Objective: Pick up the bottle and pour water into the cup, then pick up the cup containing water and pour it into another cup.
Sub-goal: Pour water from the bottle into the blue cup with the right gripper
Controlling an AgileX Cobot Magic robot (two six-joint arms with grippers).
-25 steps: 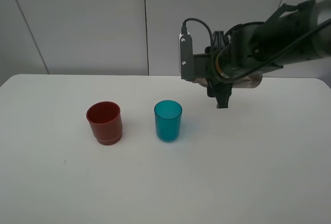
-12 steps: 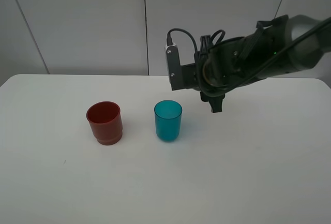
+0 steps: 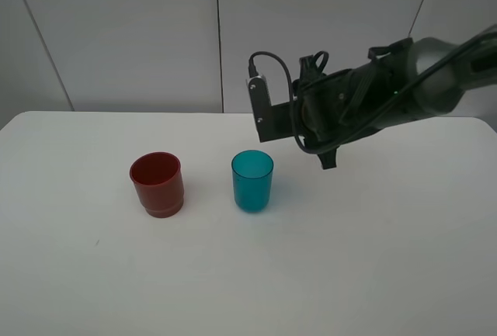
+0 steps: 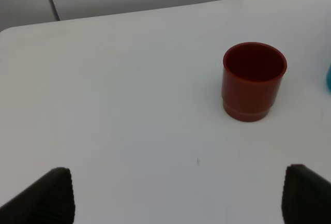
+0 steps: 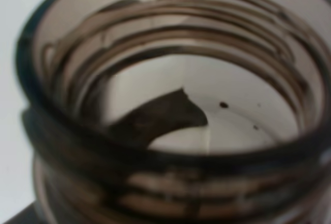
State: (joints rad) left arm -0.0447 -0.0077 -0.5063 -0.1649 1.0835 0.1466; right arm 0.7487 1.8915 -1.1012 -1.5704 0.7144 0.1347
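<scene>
The smoky grey-brown bottle (image 5: 176, 182) fills the right wrist view with its open threaded neck. My right gripper (image 3: 327, 152) is shut on it and holds it in the air, just right of and above the teal cup (image 3: 252, 181). In the exterior view the arm hides the bottle. The teal cup stands upright at mid-table, and a sliver of it shows at the edge of the left wrist view (image 4: 329, 78). The dark red cup (image 3: 157, 184) stands upright to its left and also shows in the left wrist view (image 4: 254, 81). My left gripper (image 4: 176, 198) is open, empty and well short of the red cup.
The white table (image 3: 349, 258) holds only the two cups. A grey panelled wall (image 3: 116, 33) rises behind its far edge. The left arm is out of the exterior view.
My right arm has moved left toward the teal cup and rolled its wrist. The bottle body that showed behind the arm is now hidden. The cups have not moved.
</scene>
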